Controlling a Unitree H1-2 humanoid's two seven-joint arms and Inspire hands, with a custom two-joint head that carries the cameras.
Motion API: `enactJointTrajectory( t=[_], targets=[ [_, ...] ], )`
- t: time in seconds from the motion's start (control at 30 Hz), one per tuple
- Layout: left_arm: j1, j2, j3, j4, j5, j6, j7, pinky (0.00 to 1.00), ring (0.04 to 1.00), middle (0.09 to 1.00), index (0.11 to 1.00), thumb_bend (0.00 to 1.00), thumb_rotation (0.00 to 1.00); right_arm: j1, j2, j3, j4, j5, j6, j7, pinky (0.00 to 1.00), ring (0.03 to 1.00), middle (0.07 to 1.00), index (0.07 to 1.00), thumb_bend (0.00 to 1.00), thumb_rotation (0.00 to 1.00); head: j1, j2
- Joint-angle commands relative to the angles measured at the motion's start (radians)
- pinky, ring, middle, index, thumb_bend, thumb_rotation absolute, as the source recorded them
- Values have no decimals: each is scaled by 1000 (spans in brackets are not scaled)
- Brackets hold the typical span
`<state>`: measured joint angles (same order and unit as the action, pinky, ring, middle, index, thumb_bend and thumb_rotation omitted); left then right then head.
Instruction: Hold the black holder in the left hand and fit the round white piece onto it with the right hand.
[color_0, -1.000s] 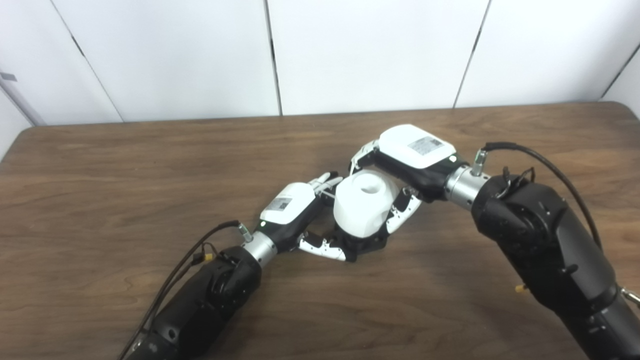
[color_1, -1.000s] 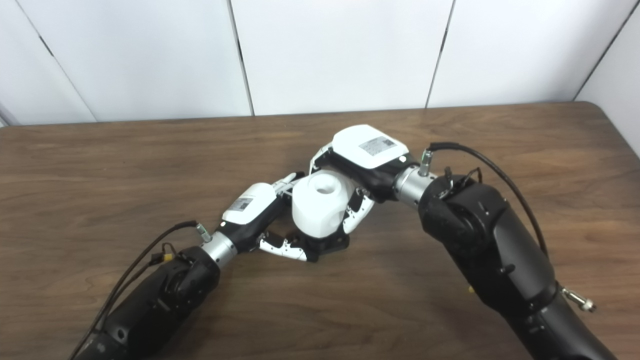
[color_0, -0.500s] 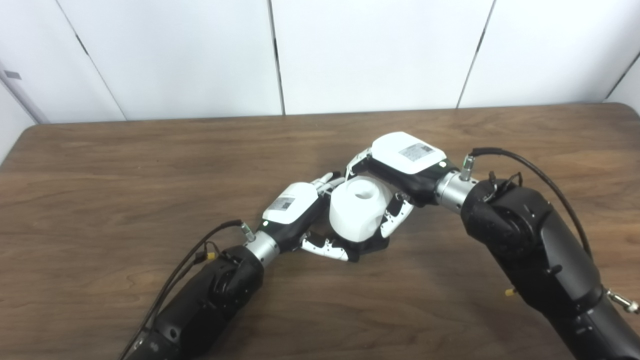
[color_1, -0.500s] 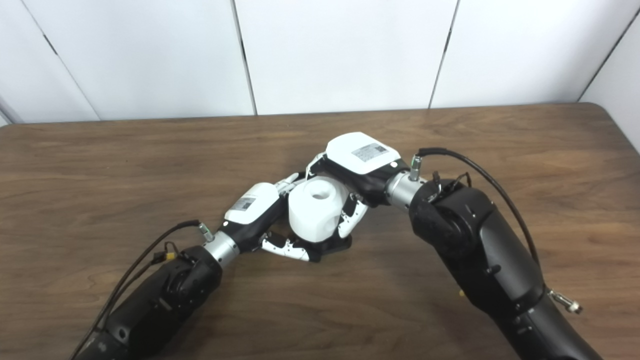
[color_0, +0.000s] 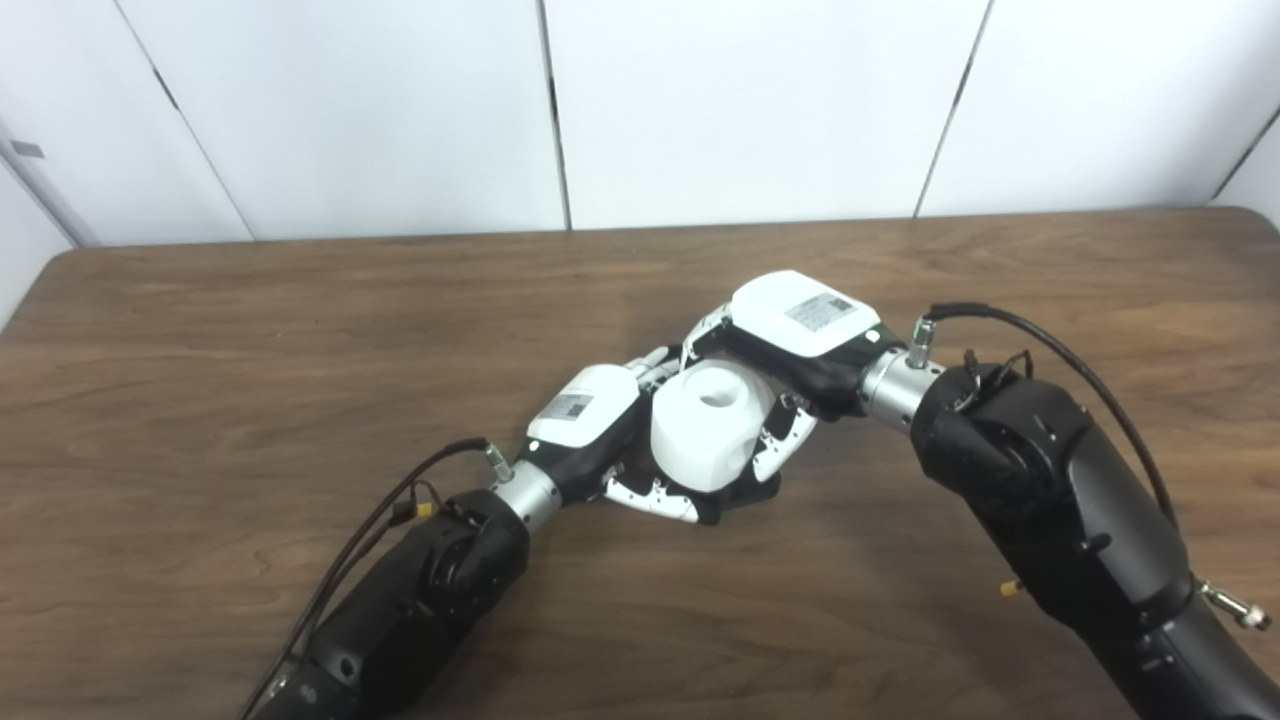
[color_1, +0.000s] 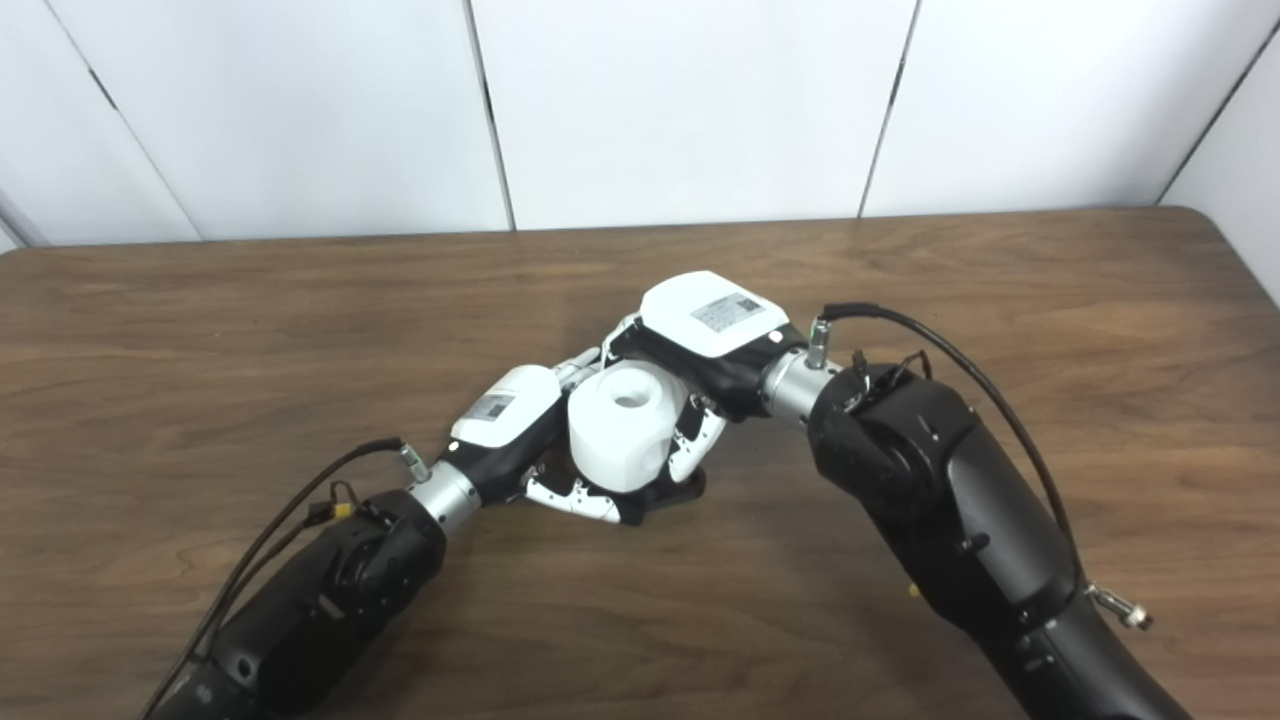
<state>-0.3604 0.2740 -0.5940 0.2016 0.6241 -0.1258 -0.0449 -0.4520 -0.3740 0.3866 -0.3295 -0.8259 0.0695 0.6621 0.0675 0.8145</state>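
Alignment is holding: the round white piece (color_0: 708, 427), gripped by the right hand (color_0: 790, 335), is sitting directly above the black holder (color_0: 742, 492), which the left hand (color_0: 600, 425) is clasping on the table (color_0: 200, 380).

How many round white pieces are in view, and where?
1. The round white piece sits mid-table between the left hand and right hand, over the black holder.

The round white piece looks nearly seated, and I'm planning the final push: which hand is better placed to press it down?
Right, probably. The right hand is shut on the round white piece from above, while the left hand grips the black holder beneath it.
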Motion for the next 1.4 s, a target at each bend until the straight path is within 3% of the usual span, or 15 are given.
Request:
enactJointTrajectory(
  t=[0.0,0.37,0.63,1.37],
  targets=[
    [53,9,-54,28,47,25,-107,947,997,945,488,523,71,-17,-23,-3,-4,6,-33,-13,815,796,740,481,525,142,1,1],
    [52,13,-49,30,48,26,-104,956,992,944,487,523,70,-4,-69,-13,3,35,-83,-22,757,790,731,481,526,142,0,8],
    [61,16,-44,15,41,30,-110,947,996,941,486,524,69,3,-91,-29,-14,47,-69,-10,769,796,736,481,526,141,-9,14],
    [64,13,-45,8,44,34,-113,955,984,925,483,524,71,4,-54,-16,19,29,-73,-42,787,796,731,481,525,143,-4,24]
  ],
)
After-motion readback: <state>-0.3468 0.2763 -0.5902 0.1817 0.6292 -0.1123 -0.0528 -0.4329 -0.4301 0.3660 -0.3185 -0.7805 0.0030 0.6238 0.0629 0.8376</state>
